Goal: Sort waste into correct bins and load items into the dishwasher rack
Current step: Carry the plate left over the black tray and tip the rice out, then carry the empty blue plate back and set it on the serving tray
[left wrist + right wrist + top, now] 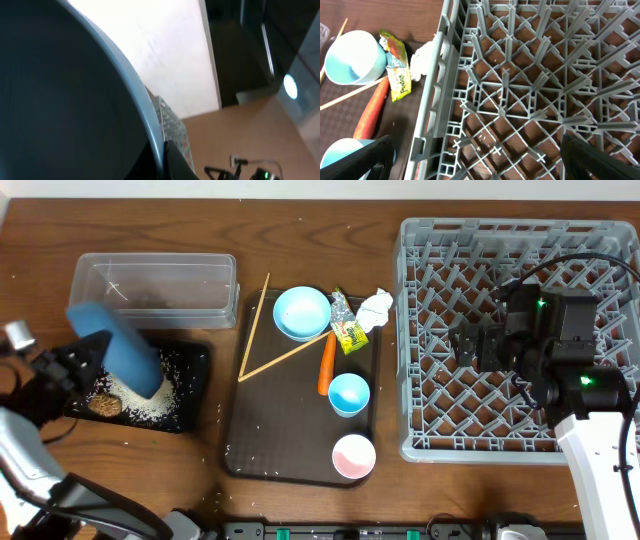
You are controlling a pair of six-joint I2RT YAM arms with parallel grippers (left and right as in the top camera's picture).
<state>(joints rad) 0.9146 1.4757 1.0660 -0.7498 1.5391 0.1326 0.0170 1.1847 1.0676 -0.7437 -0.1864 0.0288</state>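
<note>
My left gripper (85, 362) is shut on the rim of the dark blue plate (120, 348), held tilted above the black tray (196, 392). White rice (150, 404) and a brown lump (104, 406) lie in that tray. In the left wrist view the plate (60, 100) fills the left half of the frame, with one finger (176, 162) against its rim. My right gripper (470, 345) hangs open over the grey rack (430, 240), nothing between its fingers (600, 157). On the brown serving tray (290, 435) lie a light blue bowl (302, 312), chopsticks (285, 357), a carrot (327, 364), a wrapper (347, 325) and a paper wad (375, 308).
A clear tub (155, 285) stands behind the black tray. A small blue cup (349, 393) and a pink cup (353, 456) sit at the serving tray's near right. The rack's upright pegs (520, 75) lie right under my right gripper.
</note>
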